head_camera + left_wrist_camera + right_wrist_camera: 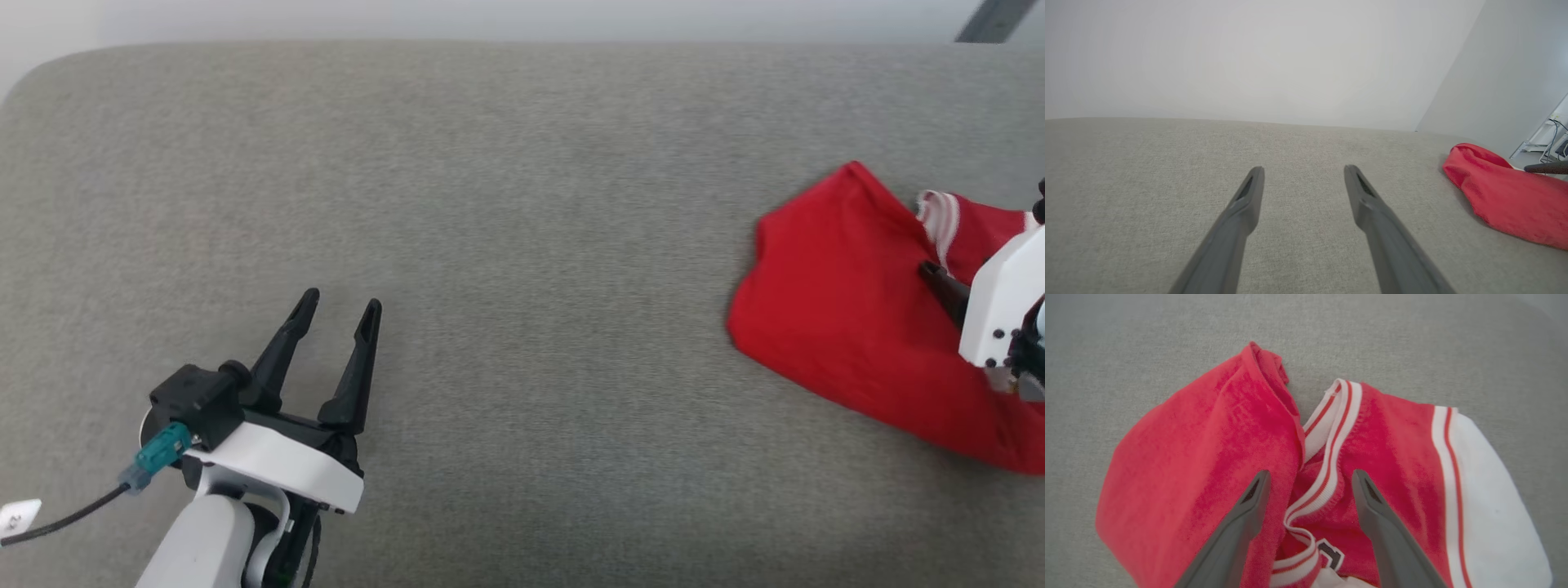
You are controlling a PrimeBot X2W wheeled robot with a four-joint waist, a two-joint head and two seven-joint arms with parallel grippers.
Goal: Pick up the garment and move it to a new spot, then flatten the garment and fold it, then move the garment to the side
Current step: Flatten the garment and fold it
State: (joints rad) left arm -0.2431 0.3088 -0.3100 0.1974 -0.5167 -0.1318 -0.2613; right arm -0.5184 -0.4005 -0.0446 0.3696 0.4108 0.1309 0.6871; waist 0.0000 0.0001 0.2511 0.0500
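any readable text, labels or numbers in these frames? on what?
Nothing reads cleanly.
Black printed character on the garment: half hidden in the folds, could be a letter or a digit, cannot tell which.
White tag by the cable on the left arm: dark marks, too small to read.
No other text, brand or sign.

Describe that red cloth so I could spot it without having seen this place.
Start from the wide grey fabric-covered surface and look to its right end, by the robot's right pincer. There lies the crumpled bright red soft fabric shirt, the only red thing on the grey, with white sleeve panels and thin red-and-white striped trim bands.
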